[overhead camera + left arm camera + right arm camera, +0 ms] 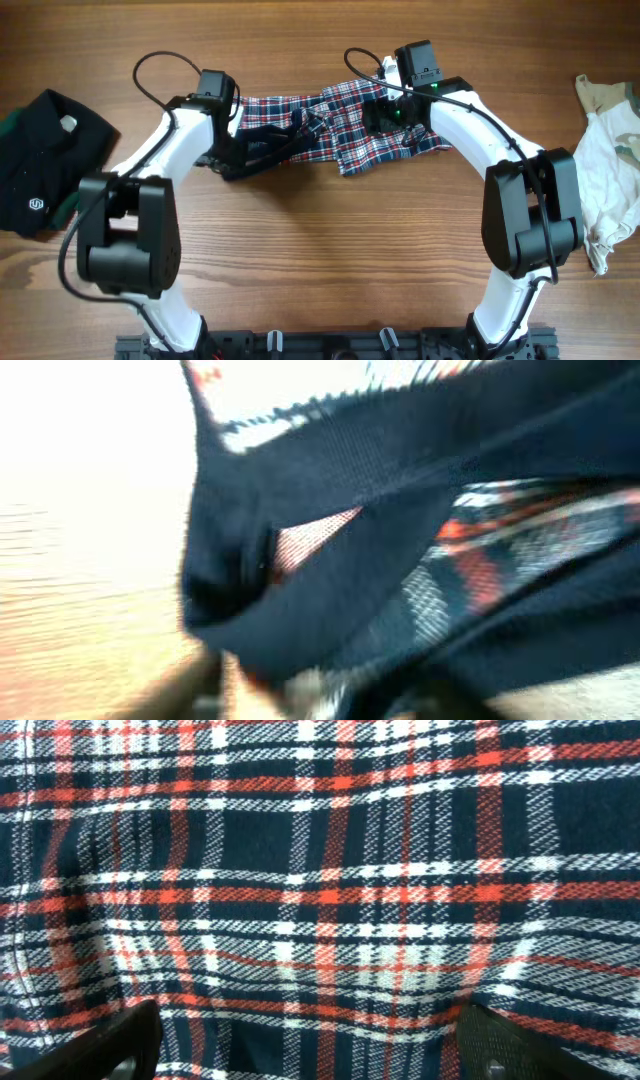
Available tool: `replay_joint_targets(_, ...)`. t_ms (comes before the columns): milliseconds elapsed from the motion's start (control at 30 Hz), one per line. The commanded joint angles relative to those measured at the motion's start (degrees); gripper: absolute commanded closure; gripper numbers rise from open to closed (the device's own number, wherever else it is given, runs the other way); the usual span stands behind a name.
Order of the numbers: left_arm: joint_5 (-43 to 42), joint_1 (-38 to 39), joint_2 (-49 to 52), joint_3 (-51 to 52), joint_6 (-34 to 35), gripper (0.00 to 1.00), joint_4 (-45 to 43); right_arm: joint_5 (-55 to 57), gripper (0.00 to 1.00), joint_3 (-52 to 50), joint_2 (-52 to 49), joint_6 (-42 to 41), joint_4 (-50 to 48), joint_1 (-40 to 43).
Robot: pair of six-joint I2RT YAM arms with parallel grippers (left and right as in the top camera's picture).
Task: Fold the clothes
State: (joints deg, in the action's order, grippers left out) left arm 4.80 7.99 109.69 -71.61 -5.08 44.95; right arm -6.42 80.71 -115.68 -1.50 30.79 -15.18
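Observation:
The clothes (345,140), a red, navy and white plaid shirt, lie bunched at the far middle of the wooden table (320,260). My left gripper (258,150) is down at the shirt's left end. The left wrist view is blurred: navy trim and plaid of the clothes (380,560) fill most of it, and cloth lies between the left gripper's (315,695) dim fingers. How far they have closed does not show. My right gripper (385,110) is over the shirt's right half. In its wrist view the clothes (320,890) fill the frame, and the right gripper (310,1055) stands open, fingers wide apart against the cloth.
A black garment (45,160) with a small white logo lies at the table's left edge. A white and beige garment (610,170) lies at the right edge. Bare wood shows in front of the shirt, between the two arms.

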Motion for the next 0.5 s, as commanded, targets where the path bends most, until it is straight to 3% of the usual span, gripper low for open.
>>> replay_joint_targets(0,1.1,-0.1,-4.4,-0.1,1.5,0.00,-0.4,-0.9,0.05,-0.4,-0.6,-0.4,-0.2,-0.2)
replay_joint_targets(133,-7.0,-0.1,-4.3,0.4,2.8,0.01,-0.4,-0.9,0.05,-0.4,-0.6,-0.4,-0.2,-0.2)
replay_joint_targets(200,-8.0,0.1,-3.8,4.3,2.8,0.10,-0.6,-0.9,0.05,-0.4,-0.6,-0.4,-0.3,-0.2)
replay_joint_targets(267,-7.3,0.0,-3.8,7.5,2.8,0.05,-2.3,-0.9,0.05,-0.4,-0.7,-0.3,-0.8,-0.2)
replay_joint_targets(333,-6.6,0.0,-3.8,8.6,2.8,0.27,-3.4,-0.9,0.05,-0.4,-1.1,-0.2,-1.0,-0.2)
replay_joint_targets(467,-5.4,0.0,-3.8,8.7,2.8,0.59,-5.0,-0.9,0.05,-0.5,-1.2,0.0,-1.2,-0.2)
